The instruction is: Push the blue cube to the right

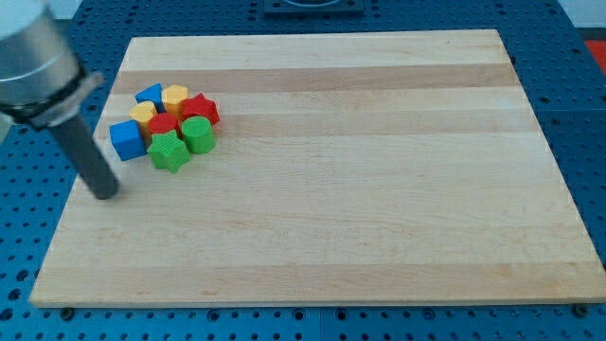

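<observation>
The blue cube (pixel 126 139) sits at the left end of a tight cluster of blocks in the upper left of the wooden board (pixel 360 189). My tip (pixel 104 191) rests on the board below and slightly left of the blue cube, a short gap away and not touching it. The dark rod rises from the tip up and left to the grey arm body at the view's top left corner.
The cluster to the blue cube's right holds a second blue block (pixel 149 94), a yellow block (pixel 175 98), another yellow block (pixel 143 114), a red star (pixel 200 110), a red block (pixel 162 125), a green star (pixel 169 152) and a green cylinder (pixel 197 134).
</observation>
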